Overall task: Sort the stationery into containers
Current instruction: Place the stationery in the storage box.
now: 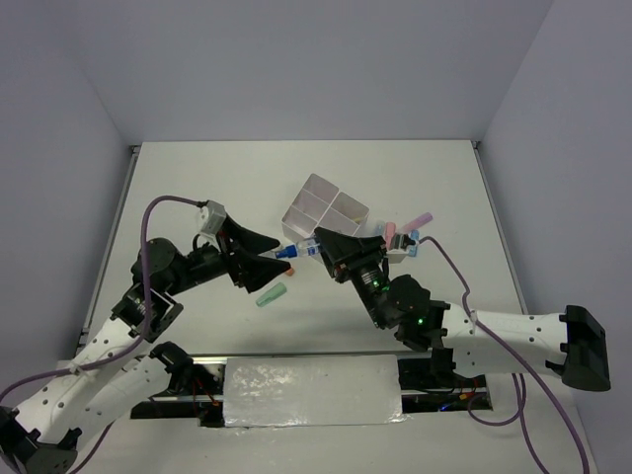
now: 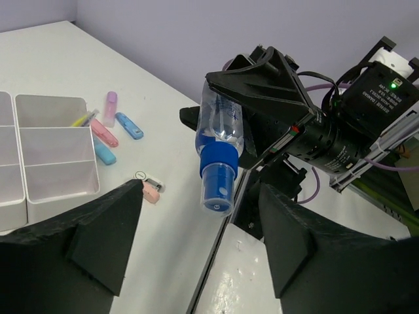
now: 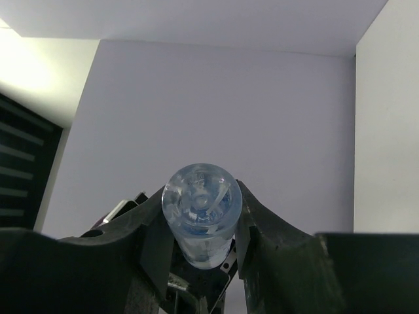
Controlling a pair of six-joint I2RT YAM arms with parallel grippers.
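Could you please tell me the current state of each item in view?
blue-capped tube: held in the air, cap on
right end effector: shut on the blue-capped tube
left end effector: open, beside the tube's cap
white box: one compartment holds a yellow highlighter
green highlighter: lying loose, outside the box

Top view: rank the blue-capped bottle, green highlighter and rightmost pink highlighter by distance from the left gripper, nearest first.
1. Blue-capped bottle, just right of the left gripper, in the right gripper.
2. Green highlighter, on the table toward the arm bases.
3. Pink highlighter, far right, past the box.
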